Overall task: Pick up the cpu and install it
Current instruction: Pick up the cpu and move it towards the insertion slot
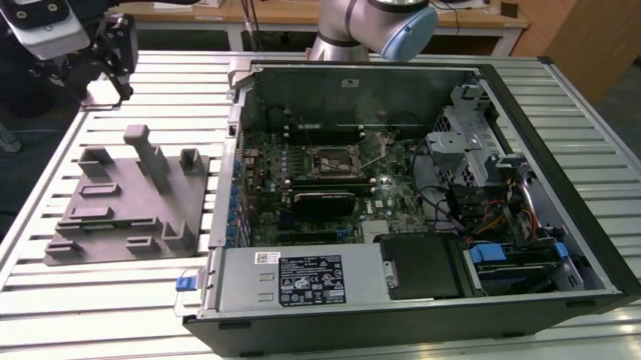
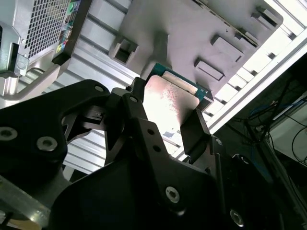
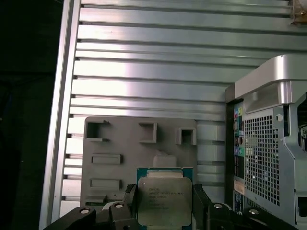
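Note:
The cpu (image 3: pixel 160 195), a flat square chip with a silvery metal top and a green rim, sits between my gripper's (image 3: pixel 163 203) two black fingers (image 3: pixel 129 196), which press on its opposite edges. In the second wrist view the cpu (image 2: pixel 169 98) shines brightly in the gripper (image 2: pixel 168 120). It hangs in the air above the grey fixture plate (image 3: pixel 120 143). In the exterior view the gripper (image 1: pixel 115 56) is high over the table's far corner at the exterior view's left, away from the motherboard socket (image 1: pixel 334 159) in the open computer case (image 1: pixel 561 150).
The grey fixture (image 1: pixel 130 202) with upright posts lies on the slatted metal table (image 1: pixel 60 300), beside the case. Inside the case are RAM sticks (image 1: pixel 326 180), a black fan shroud (image 1: pixel 425 262), cables and drive cages. The case's perforated rear wall (image 3: pixel 264 158) stands near the gripper.

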